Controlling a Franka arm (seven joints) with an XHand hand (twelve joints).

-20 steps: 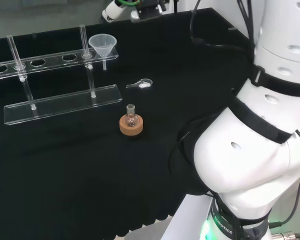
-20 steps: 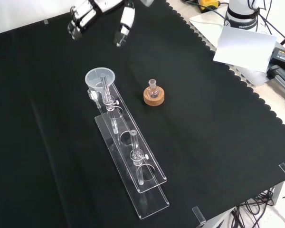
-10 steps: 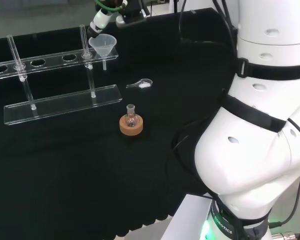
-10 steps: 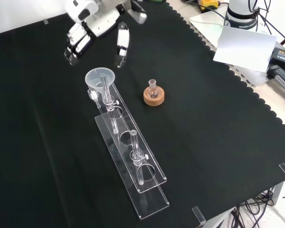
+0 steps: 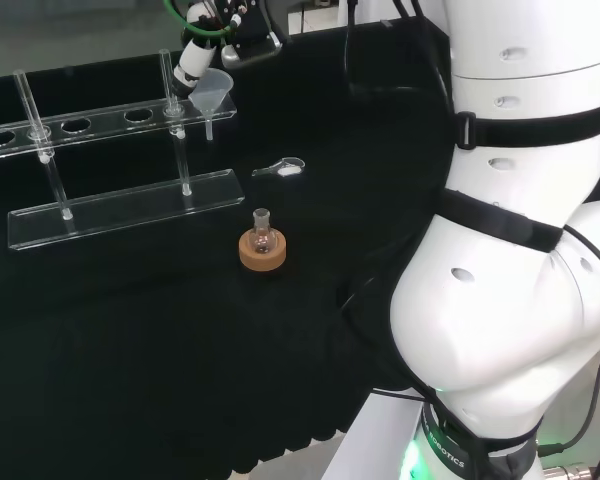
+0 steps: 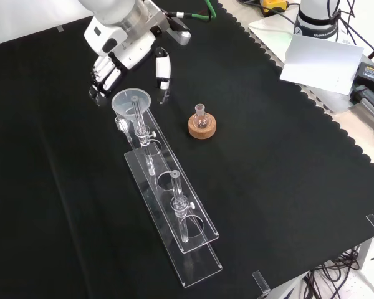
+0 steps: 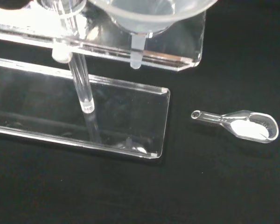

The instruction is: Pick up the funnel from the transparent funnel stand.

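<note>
The funnel [image 6: 131,102] is seen seated in the end hole of the clear funnel stand [image 6: 174,212], at the end nearest the hand [image 6: 121,43]. In the front view the hand is spread just above and behind the funnel: its fingers [image 6: 101,84] reach down on the left of the rim and its thumb [image 6: 164,73] on the right, so that the funnel lies between them. The fingers are nearly straight, and nothing is held. Whether a fingertip touches the rim cannot be told.

In the head view only one white fingertip [image 5: 189,70] is made out, just beside the funnel [image 5: 207,90], with the arm's white links [image 5: 520,250] at the right. A small flask [image 5: 261,232] on a cork ring [image 5: 263,251] is seen standing on the black counter [image 5: 130,330], well apart from the stand [image 5: 120,210], and a clear scoop [image 5: 283,168] lies between the flask and the funnel.

In the wrist view the funnel's stem [image 7: 137,51] is seen hanging through the upper plate of the stand [image 7: 84,112], clear of the base plate. White powder shows in the bowl of the scoop [image 7: 245,125], which the front view does not make plain.
</note>
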